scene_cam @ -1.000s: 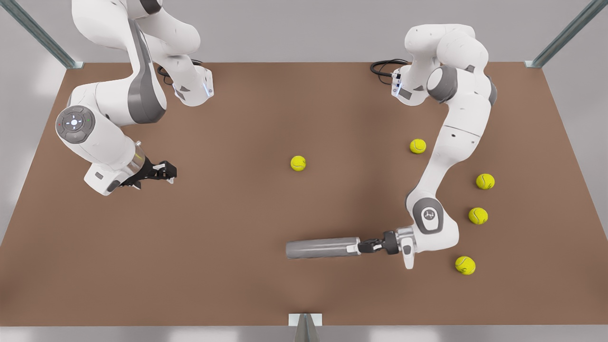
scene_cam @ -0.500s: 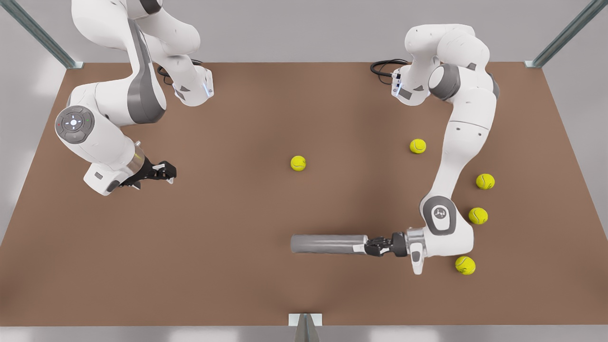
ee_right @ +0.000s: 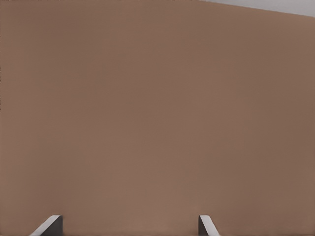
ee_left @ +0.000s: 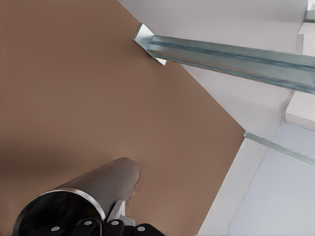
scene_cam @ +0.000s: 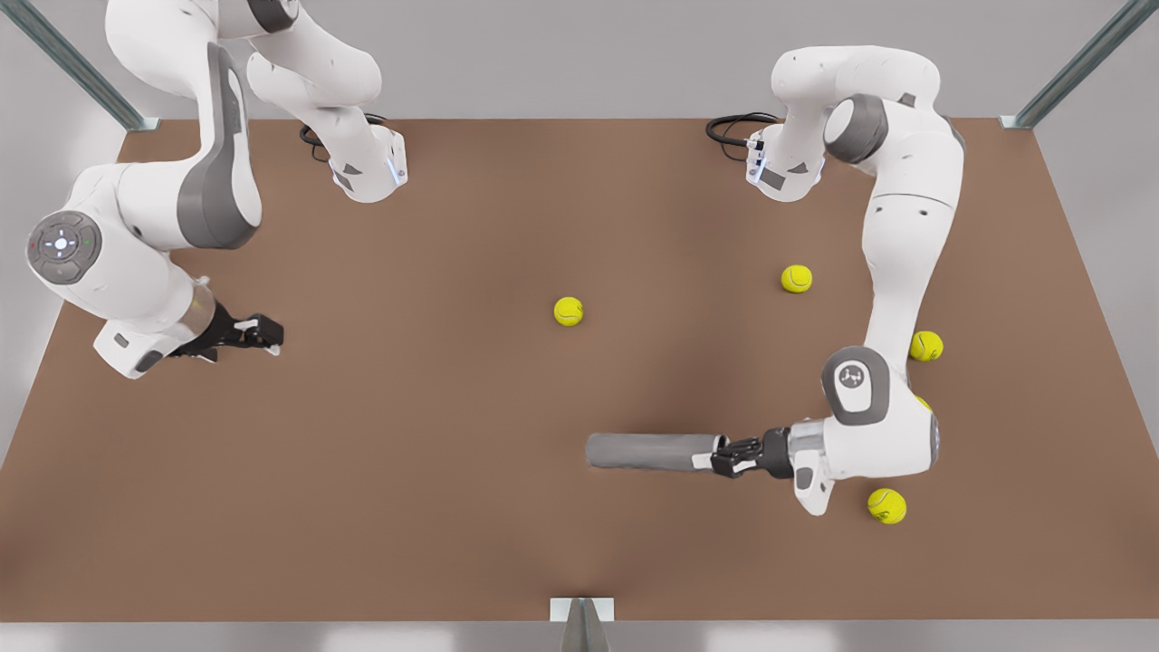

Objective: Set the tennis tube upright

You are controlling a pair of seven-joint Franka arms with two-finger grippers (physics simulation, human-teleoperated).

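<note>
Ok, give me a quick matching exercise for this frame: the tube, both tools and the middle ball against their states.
Things:
1. tennis tube
2. left tool
3. right tool
4. middle ball

States:
A. open, waiting over bare table at the front view's left
B. lying on its side
C. yellow-green, alone at mid-table
D. shut on the tube's rimmed end

Pairs: 1-B, 2-D, 3-A, 4-C

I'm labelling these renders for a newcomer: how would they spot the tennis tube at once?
Start at the brown table; follow the arm on the front view's right down to the left claw. The tennis tube it grips lies flat: a long grey cylinder, unlike the round yellow-green tennis balls.
</note>
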